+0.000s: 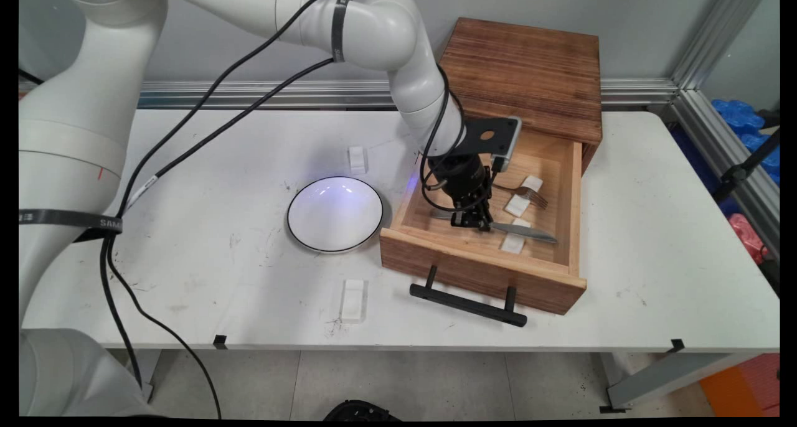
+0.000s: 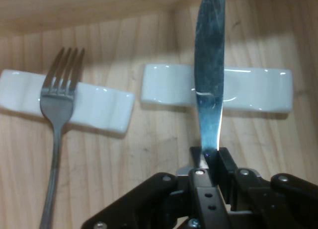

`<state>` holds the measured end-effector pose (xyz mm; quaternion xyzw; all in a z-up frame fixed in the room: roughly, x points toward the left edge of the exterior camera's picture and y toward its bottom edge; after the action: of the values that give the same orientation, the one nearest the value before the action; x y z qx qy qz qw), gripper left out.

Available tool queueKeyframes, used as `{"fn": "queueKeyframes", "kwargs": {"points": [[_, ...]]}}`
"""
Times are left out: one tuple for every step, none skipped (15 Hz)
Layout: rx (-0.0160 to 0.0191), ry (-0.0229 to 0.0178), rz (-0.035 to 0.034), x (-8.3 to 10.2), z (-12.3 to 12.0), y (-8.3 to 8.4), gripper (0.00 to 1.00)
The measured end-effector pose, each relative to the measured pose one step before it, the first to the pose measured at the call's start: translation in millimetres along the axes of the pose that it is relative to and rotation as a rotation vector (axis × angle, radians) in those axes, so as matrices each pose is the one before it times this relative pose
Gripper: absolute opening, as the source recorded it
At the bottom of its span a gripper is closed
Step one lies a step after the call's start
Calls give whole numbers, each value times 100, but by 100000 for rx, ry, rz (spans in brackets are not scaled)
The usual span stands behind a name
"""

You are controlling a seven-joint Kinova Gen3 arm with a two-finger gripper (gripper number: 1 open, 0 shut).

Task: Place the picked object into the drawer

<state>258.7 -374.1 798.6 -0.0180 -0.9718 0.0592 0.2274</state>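
My gripper (image 1: 478,223) reaches down into the open wooden drawer (image 1: 563,266) and is shut on a metal knife (image 1: 523,230). In the hand view the fingers (image 2: 218,162) pinch the knife (image 2: 208,75) near its handle, while its blade lies across a white rest (image 2: 258,89). A fork (image 2: 55,114) lies to the left, its tines on a second white rest (image 2: 99,107). In the main view the fork (image 1: 529,194) lies further back in the drawer.
A white bowl with a dark rim (image 1: 334,214) stands on the table left of the drawer. Two small white blocks (image 1: 353,299) (image 1: 357,159) lie before and behind it. The drawer's black handle (image 1: 468,302) juts toward the table's near edge. The wooden cabinet (image 1: 529,72) rises behind.
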Motion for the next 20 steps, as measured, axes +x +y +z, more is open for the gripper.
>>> {"fn": "queueKeyframes", "kwargs": {"points": [[-70, -62, 25, -69, 109, 43, 0], [-48, -16, 14, -47, 57, 36, 0], [-54, -32, 35, -40, 51, 35, 0], [-52, -5, 50, -32, 44, 37, 0], [-124, -18, 62, -45, 65, 51, 0], [-119, 7, 109, -31, 56, 46, 0], [-92, 2, 97, -38, 48, 42, 0], [-97, -24, 93, -49, 49, 40, 0], [-99, -16, 87, -56, 49, 43, 0], [-79, -34, 67, -69, 53, 45, 0], [-72, -17, 60, -56, 50, 37, 0], [-65, 2, 77, -67, 57, 37, 0], [-24, 138, 45, -28, 39, 20, 100], [-50, 100, 47, -10, 39, 19, 100], [-57, 206, 73, 0, 42, 22, 100], [-151, 277, 90, 15, 54, 52, 100], [-174, 298, 53, 27, 43, 56, 100], [-29, 240, 35, 23, 5, 43, 100], [11, 153, 0, 14, 2, 16, 100], [97, 215, 3, 30, -23, -1, 100]]}}
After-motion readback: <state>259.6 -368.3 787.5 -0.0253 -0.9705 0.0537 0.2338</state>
